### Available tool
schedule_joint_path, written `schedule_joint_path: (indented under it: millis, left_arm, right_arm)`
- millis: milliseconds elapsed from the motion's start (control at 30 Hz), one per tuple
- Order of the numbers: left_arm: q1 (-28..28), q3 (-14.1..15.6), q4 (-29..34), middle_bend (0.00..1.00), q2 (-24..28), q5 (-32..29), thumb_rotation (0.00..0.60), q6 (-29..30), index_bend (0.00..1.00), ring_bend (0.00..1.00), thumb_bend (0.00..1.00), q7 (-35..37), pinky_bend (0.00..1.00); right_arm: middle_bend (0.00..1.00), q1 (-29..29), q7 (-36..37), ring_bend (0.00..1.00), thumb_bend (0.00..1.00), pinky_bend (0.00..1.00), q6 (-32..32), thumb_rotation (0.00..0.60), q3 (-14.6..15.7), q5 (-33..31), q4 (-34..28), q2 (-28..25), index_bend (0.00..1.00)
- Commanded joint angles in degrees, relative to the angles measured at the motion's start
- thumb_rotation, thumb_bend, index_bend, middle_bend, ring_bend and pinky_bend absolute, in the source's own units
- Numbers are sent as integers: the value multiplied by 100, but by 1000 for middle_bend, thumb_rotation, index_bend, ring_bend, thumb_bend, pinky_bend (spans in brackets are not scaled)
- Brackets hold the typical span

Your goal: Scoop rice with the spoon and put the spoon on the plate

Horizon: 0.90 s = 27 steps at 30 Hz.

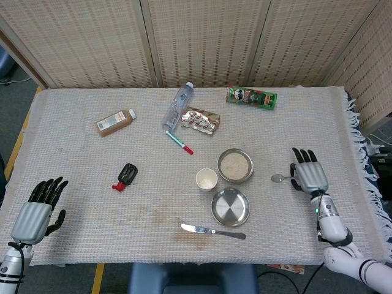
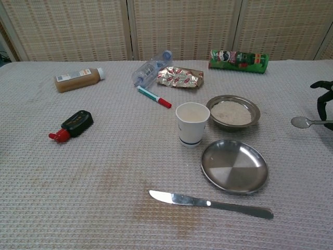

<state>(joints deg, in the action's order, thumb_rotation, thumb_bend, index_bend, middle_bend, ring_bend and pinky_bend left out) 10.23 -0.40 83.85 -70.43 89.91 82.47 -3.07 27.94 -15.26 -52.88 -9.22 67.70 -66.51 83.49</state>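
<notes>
A pale woven cloth (image 1: 92, 159) covers the table, wicker screens (image 1: 202, 40) at twelve o'clock. The right hand (image 1: 308, 176) pinches the spoon (image 1: 280, 178) at three o'clock of the rice bowl (image 1: 236, 165) — its grip is half cut off in the chest view. The left hand (image 1: 38, 211) hovers at eight o'clock, fingers apart, and the plate (image 1: 230, 207) sits at six o'clock of the bowl.

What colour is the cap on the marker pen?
Red, on a green-and-white marker pen; clearest in the chest view.

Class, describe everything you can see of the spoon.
The spoon is small, shiny and metal-looking, its empty bowl pointing toward the rice bowl. Its handle runs right into the right hand, which holds it. In the chest view it sits level at the right edge. Whether it touches the cloth cannot be told.
</notes>
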Motion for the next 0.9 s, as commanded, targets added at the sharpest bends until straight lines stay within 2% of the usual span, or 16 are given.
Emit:
schedule_joint_path:
  millis: [33,233,433,667,900]
  left_arm:
    - [10,-3,-11,0,-7,1,600,-16,0,0,492,11,83]
    - [17,7,32,0,-12,55,600,11,0,0,492,-27,83]
    - [17,10,45,0,-15,59,600,13,0,0,492,-31,83]
    - [32,8,32,0,6,58,600,-9,0,0,491,27,83]
    - [54,19,22,0,27,62,600,-53,0,0,492,99,83]
  right_arm:
    - [0,168,-417,0,323,0,-6,600,-128,-127,-362,-256,599]
    - [0,656,-1321,0,323,0,172,600,-439,-686,-975,-449,599]
    - [0,1303,-2471,0,324,0,260,600,-598,-1528,-1095,-201,598]
    - [0,1883,-3528,0,323,0,109,600,-506,-2273,-858,256,598]
    - [0,2228,-4263,0,324,0,-10,600,-201,-2654,-548,640,595]
